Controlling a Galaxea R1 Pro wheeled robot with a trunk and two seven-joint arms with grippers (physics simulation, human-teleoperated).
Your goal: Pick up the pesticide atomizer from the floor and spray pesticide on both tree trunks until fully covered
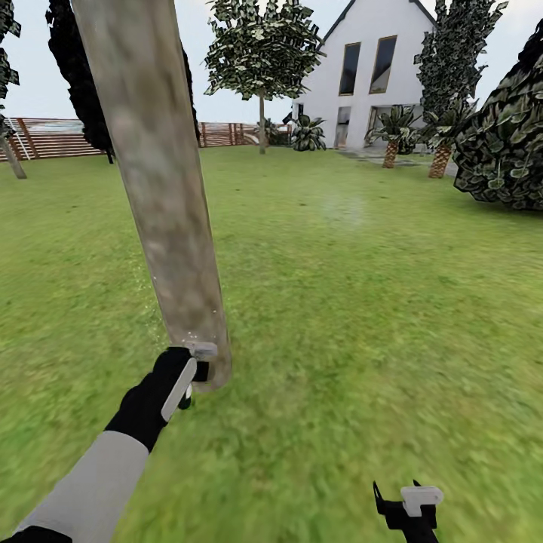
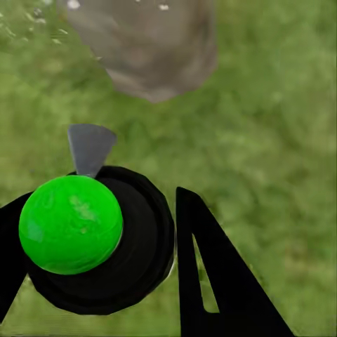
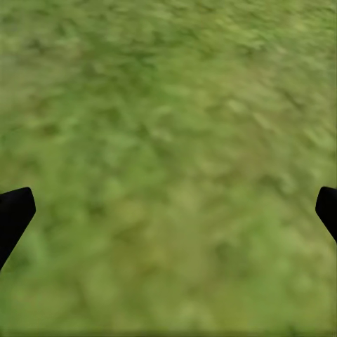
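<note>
A thick mottled grey-brown tree trunk (image 1: 162, 196) leans across the left of the head view, and its base (image 2: 151, 49) shows in the left wrist view. My left gripper (image 1: 192, 375) is at the foot of the trunk, shut on the pesticide atomizer (image 2: 98, 239), a black bottle with a bright green round top and a grey nozzle pointing at the trunk. A few white pesticide specks (image 1: 188, 332) dot the lower trunk. A second tree (image 1: 262, 53) stands far back near the fence. My right gripper (image 1: 407, 501) hangs open over bare grass (image 3: 168, 140).
A brown slat fence (image 1: 53, 137) runs along the back left and a white house (image 1: 369, 68) stands at the back right. A large dark bush (image 1: 505, 143) fills the right edge, with small palms (image 1: 392, 139) beside it. Open lawn (image 1: 347, 302) lies to the right of the trunk.
</note>
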